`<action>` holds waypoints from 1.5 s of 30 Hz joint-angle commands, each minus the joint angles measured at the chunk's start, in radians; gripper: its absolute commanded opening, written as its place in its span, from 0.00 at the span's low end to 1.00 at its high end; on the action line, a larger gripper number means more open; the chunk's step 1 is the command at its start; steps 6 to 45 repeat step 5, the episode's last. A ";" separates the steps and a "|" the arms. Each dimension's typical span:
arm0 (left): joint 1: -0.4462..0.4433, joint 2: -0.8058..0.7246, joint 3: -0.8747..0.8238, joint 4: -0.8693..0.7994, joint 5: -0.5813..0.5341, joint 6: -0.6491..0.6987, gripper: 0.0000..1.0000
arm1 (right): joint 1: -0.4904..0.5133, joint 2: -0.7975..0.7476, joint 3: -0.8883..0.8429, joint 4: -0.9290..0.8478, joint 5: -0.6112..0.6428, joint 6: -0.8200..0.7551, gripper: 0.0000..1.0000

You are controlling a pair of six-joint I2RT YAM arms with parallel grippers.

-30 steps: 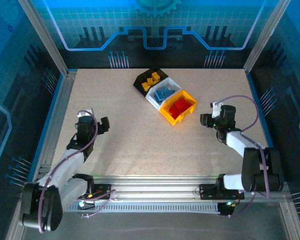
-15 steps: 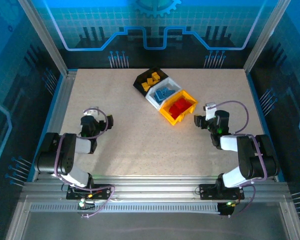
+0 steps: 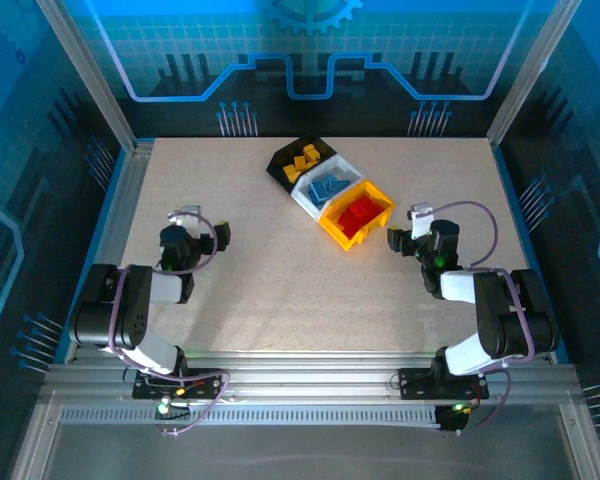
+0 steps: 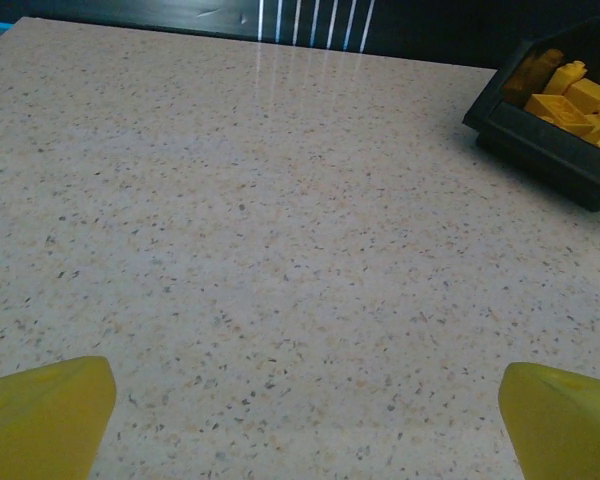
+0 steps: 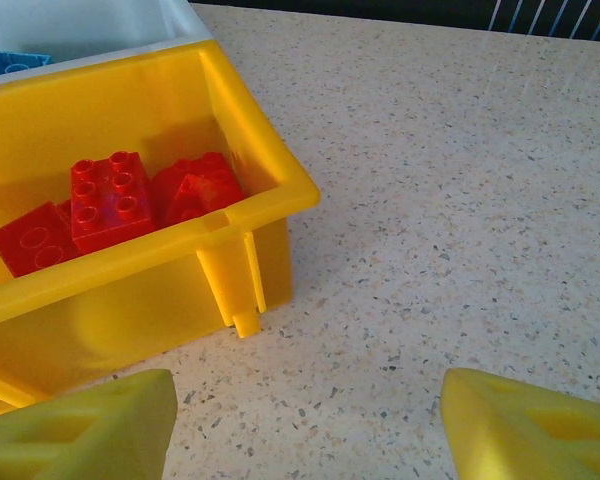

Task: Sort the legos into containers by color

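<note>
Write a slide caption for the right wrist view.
Right gripper open over the table, facing the yellow bin of red legos; white bin with a blue lego behind.

We see a speckled, stone-look surface with a faint sheen. The yellow bin is smooth, glossy plastic, as are the studded red legos. On the right gripper, the yellow fingertips look like matt plastic.
</note>
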 commanded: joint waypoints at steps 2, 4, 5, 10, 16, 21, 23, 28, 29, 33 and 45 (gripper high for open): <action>0.002 -0.007 0.017 -0.008 0.038 0.024 0.99 | -0.002 0.005 0.003 0.043 0.013 -0.011 0.73; 0.001 -0.006 0.015 -0.006 0.038 0.024 0.99 | -0.002 0.005 0.003 0.044 0.014 -0.013 0.73; 0.002 -0.007 0.015 -0.007 0.038 0.023 0.99 | -0.001 0.005 0.002 0.045 0.013 -0.013 0.73; 0.002 -0.007 0.015 -0.007 0.038 0.023 0.99 | -0.001 0.005 0.002 0.045 0.013 -0.013 0.73; 0.002 -0.007 0.015 -0.007 0.038 0.023 0.99 | -0.001 0.005 0.002 0.045 0.013 -0.013 0.73; 0.002 -0.007 0.015 -0.007 0.038 0.023 0.99 | -0.001 0.005 0.002 0.045 0.013 -0.013 0.73; 0.002 -0.007 0.015 -0.007 0.038 0.023 0.99 | -0.001 0.005 0.002 0.045 0.013 -0.013 0.73; 0.002 -0.007 0.015 -0.007 0.038 0.023 0.99 | -0.001 0.005 0.002 0.045 0.013 -0.013 0.73; 0.002 -0.007 0.015 -0.007 0.038 0.023 0.99 | -0.001 0.005 0.002 0.045 0.013 -0.013 0.73; 0.002 -0.007 0.015 -0.007 0.038 0.023 0.99 | -0.001 0.005 0.002 0.045 0.013 -0.013 0.73; 0.002 -0.007 0.015 -0.007 0.038 0.023 0.99 | -0.001 0.005 0.002 0.045 0.013 -0.013 0.73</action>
